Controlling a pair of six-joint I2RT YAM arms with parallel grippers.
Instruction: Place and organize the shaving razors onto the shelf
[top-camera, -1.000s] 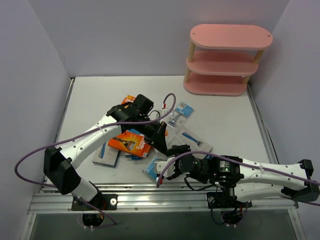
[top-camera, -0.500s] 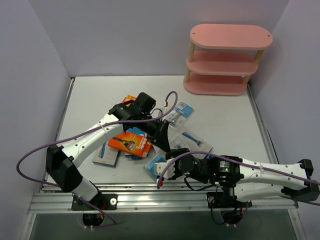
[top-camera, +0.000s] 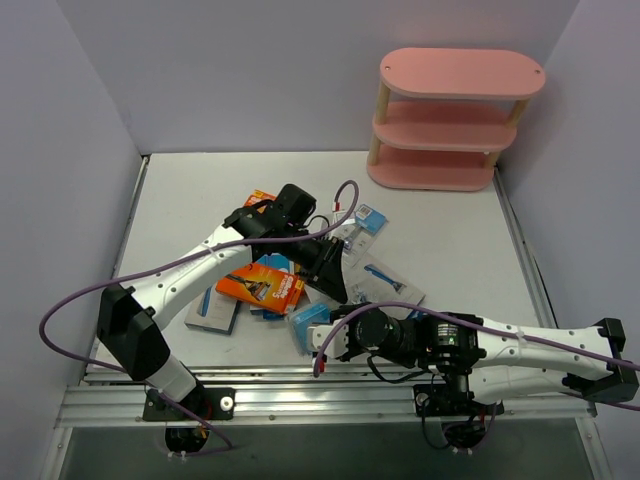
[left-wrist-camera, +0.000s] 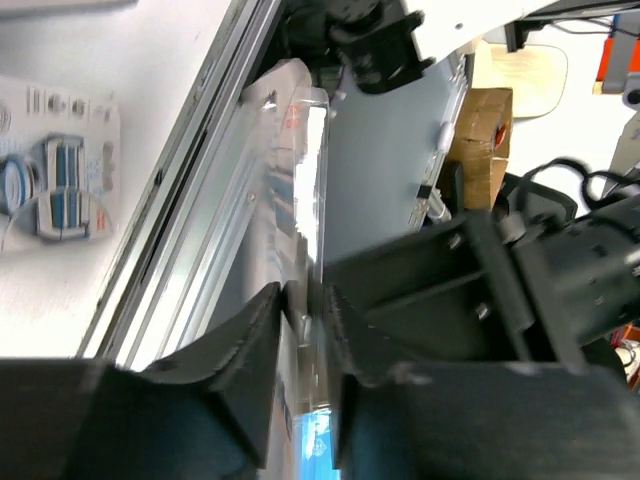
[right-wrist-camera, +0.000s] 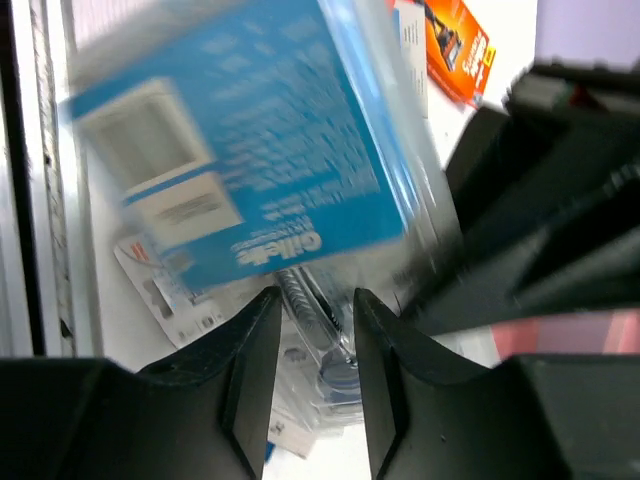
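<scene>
A white-blue blister razor pack (top-camera: 310, 322) hangs on edge well above the table's near side, between both arms. My left gripper (top-camera: 334, 287) comes at it from behind; in the left wrist view its jaws (left-wrist-camera: 303, 312) are opening around the pack's clear edge (left-wrist-camera: 300, 170). My right gripper (top-camera: 328, 332) meets it from the front, fingers astride the razor bubble below the blue card (right-wrist-camera: 250, 170), close against it (right-wrist-camera: 315, 310). More shaving razors lie mid-table: orange boxes (top-camera: 262, 283) (top-camera: 258, 198), a blue-grey box (top-camera: 212, 310), blister cards (top-camera: 366, 222) (top-camera: 386, 282). The pink shelf (top-camera: 460, 72) stands far right.
An aluminium rail (top-camera: 300, 400) runs along the near table edge under both arm bases. Grey walls close the left, back and right. A purple cable (top-camera: 345, 200) loops above the left wrist. Another blister card (left-wrist-camera: 55, 170) lies flat on the table.
The left gripper has begun to open around the blister pack. The right jaws have narrowed around it.
</scene>
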